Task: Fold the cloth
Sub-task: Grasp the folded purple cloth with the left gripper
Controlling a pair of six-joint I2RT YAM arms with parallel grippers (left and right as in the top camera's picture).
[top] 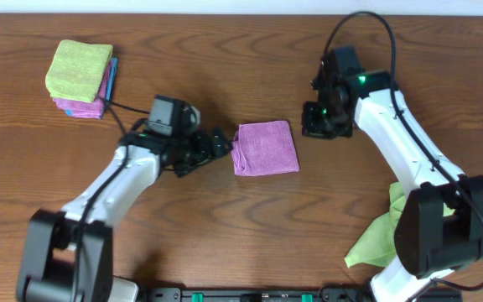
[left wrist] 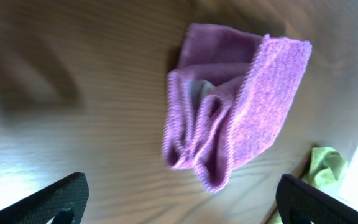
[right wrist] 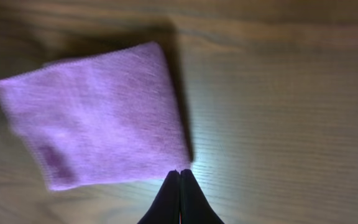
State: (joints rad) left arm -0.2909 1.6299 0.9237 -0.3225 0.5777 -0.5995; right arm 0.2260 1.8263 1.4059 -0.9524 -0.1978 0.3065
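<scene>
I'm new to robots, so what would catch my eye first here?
A folded purple cloth lies mid-table, the open left gripper at one edge, the shut right gripper near the other. A stack of folded cloths sits far left; a crumpled green cloth lies near right.

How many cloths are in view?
5: a folded purple cloth mid-table, a green cloth stacked on a pink and a blue cloth at the far left, a crumpled lime cloth beside the right arm's base. The stack may hide more.
</scene>
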